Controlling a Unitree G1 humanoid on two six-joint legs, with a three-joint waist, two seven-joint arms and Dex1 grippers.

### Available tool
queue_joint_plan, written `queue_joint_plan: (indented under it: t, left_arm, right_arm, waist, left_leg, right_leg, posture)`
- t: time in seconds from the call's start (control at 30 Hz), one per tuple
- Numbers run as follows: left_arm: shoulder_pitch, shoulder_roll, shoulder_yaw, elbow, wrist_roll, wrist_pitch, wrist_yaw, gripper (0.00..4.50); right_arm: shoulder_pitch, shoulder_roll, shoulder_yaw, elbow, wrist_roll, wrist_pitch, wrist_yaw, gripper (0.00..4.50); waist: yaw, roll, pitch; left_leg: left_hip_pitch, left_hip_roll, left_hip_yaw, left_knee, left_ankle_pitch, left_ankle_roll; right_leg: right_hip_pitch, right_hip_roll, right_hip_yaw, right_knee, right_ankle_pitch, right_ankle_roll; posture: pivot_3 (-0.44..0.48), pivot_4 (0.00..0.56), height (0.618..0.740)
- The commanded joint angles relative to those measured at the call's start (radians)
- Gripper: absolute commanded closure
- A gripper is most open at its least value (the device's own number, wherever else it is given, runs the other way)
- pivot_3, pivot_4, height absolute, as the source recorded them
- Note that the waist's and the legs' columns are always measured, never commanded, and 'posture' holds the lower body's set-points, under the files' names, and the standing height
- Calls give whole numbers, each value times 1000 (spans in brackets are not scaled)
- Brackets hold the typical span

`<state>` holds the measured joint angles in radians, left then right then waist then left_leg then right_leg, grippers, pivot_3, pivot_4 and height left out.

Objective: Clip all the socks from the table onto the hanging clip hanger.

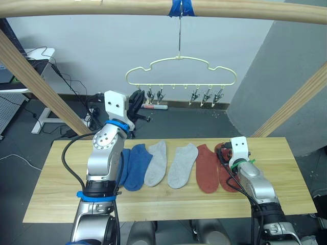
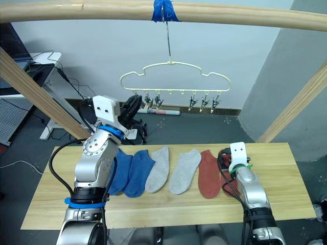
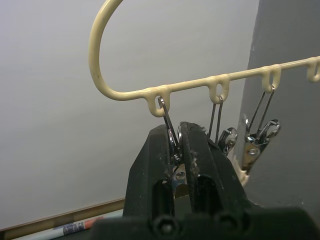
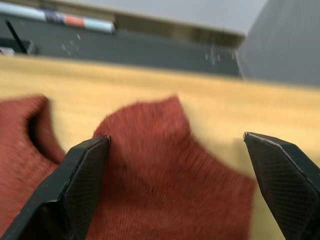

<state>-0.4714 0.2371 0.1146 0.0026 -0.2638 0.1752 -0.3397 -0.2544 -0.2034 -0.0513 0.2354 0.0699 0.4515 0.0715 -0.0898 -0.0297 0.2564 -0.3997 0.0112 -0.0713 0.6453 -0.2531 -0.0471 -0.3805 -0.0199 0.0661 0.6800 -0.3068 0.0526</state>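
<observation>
We saw the R arm stretched low over the table, its right gripper spread wide w/ fingers straddling the outer rust-red sock; one finger tip touched the knit, nothing gripped. The fabric looked soft & fuzzy. The tabletop was pale wood planks. Six socks lay in a row across it: two blue nearest the L arm, two light grey in the middle, two rust red by the R arm, the grey two with a gap between them. The L arm was raised, bent at the elbow, reaching up & away. Its left gripper was pinched closed on the end silver clip of the clip hanger, a thin pale-yellow wire w/ wavy outline, hung by a metal hook from a round wooden beam wrapped w/ blue tape.
</observation>
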Motion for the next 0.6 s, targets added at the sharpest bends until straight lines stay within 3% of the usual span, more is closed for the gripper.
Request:
queue_joint_plan:
  t: [0.03, 0.23, 0.43, 0.5, 0.6]
  left_arm:
    - [0, 8, 2, -50, -9, -5, -9, 4500]
    - [6, 13, 9, -62, -25, 11, -15, 4500]
    - [3, 26, 24, -111, -109, 102, -59, 4500]
    - [1, 34, 32, -129, -139, 137, -69, 4500]
    - [-3, 52, 51, -170, -210, 220, -84, 4500]
  right_arm:
    - [17, 4, -8, -3, 2, 54, 2, 360]
    - [43, 10, 32, -37, -22, 75, 25, 2375]
    - [50, -62, 71, -107, -40, 39, 103, 4479]
    - [50, -101, 99, -152, -51, 20, 147, 4479]
    - [34, -215, 240, -274, -150, -95, 271, 4479]
  waist:
    - [0, 0, 0]
    - [0, 0, 0]
    - [0, 0, 0]
    - [0, 1, 1]
    - [-3, 3, 7]
  left_leg:
    - [0, 0, 0, 0, 0, 0]
    - [0, 0, 0, 0, 0, 0]
    - [0, 0, 0, 0, 0, 0]
    - [0, 0, 0, 0, 0, 0]
    - [0, 0, 0, 0, 0, 0]
  right_leg:
    - [0, 0, 0, 0, 0, 0]
    - [0, 0, -1, 0, 0, 0]
    - [0, 0, 0, 0, 0, 0]
    - [0, 0, -1, 0, 0, 0]
    - [-1, 0, 0, 0, 0, 0]
  posture:
    - [-157, 261, 740]
    - [-157, 261, 740]
    - [-154, 264, 740]
    - [-155, 265, 740]
    - [-163, 269, 740]
